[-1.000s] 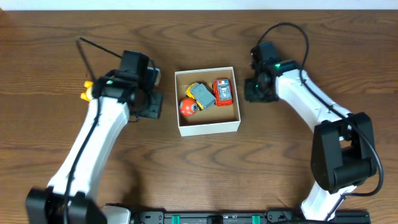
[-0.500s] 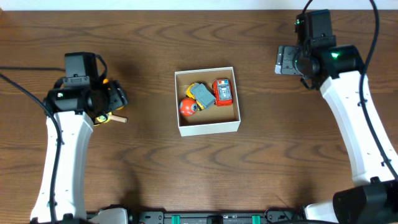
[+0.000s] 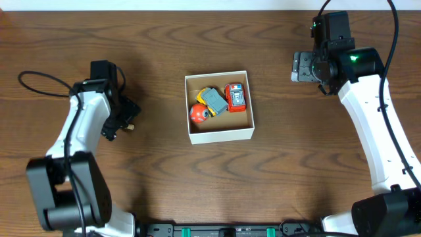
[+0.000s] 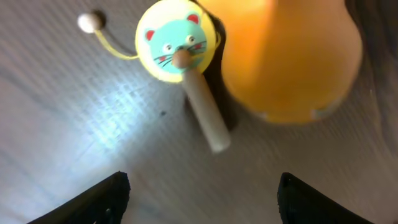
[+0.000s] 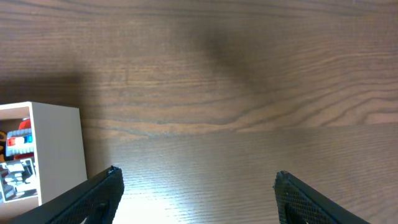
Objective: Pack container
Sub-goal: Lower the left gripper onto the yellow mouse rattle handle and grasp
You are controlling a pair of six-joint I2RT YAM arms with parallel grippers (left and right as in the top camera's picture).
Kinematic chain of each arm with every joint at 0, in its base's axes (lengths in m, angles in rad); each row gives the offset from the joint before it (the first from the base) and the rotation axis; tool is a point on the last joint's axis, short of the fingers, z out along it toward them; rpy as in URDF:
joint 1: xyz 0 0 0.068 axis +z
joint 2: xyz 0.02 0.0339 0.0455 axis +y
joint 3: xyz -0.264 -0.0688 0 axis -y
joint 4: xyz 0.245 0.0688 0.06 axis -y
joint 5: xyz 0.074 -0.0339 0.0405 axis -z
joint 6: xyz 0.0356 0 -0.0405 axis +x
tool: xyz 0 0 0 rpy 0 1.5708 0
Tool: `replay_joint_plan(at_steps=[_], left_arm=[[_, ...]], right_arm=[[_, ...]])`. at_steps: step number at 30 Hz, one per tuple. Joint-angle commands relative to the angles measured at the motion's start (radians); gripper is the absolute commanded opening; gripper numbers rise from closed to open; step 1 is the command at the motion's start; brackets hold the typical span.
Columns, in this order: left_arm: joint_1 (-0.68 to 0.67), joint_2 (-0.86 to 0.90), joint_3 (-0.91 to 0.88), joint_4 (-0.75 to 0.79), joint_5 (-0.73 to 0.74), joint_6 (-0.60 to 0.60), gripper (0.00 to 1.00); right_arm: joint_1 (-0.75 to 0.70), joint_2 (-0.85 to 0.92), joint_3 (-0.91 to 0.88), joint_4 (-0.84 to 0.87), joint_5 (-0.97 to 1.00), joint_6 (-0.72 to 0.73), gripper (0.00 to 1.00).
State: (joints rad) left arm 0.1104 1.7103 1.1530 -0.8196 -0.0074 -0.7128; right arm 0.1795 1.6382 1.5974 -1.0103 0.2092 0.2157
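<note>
– Locating the container (image 3: 221,132) first: where does it stand?

– At the middle of the table (image 3: 210,184), upright and open-topped, white outside and brown inside. Three toys lie in it: a red toy (image 3: 235,97) toward the right wall, a grey and yellow toy (image 3: 212,99) beside it, and an orange ball (image 3: 199,113) against the left wall. All three sit close together.

– Left gripper (image 4: 202,190)?

– Positioned over the table well to the left of the container. Its wrist view shows both fingers (image 4: 109,199) spread wide, with only bare wood between them. Ahead of them lies a rattle toy (image 4: 177,43): a yellow disc with a teal animal face, a wooden handle (image 4: 205,115) pointing toward the camera, and a bead (image 4: 90,22) on a yellow cord. Just beside the disc is an orange object (image 4: 286,62), too blurred to identify. The fingers touch neither item.

– Right gripper (image 5: 196,183)?

– Held over the far right part of the table, well apart from the container. Its jaws are likewise spread and grip nothing. In its wrist view the container's corner sits at the left edge of the frame, with the fingers clear of it.

– Any contact between either arm and the container?

– None observed.
</note>
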Motion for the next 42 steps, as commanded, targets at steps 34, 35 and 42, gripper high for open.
replay_joint_plan(at_steps=[34,35,42], left_arm=[[0.041,0.235,-0.002,0.084,-0.008,-0.096,0.19],[0.041,0.235,-0.002,0.080,-0.008,-0.096,0.13],[0.041,0.234,-0.002,0.032,0.003,-0.097,0.06]], right_arm=[[-0.003,0.007,0.002,-0.011,0.011,-0.014,0.82],[-0.003,0.007,0.002,-0.012,0.011,-0.014,0.82],[-0.003,0.008,0.002,-0.015,0.011,-0.014,0.82]])
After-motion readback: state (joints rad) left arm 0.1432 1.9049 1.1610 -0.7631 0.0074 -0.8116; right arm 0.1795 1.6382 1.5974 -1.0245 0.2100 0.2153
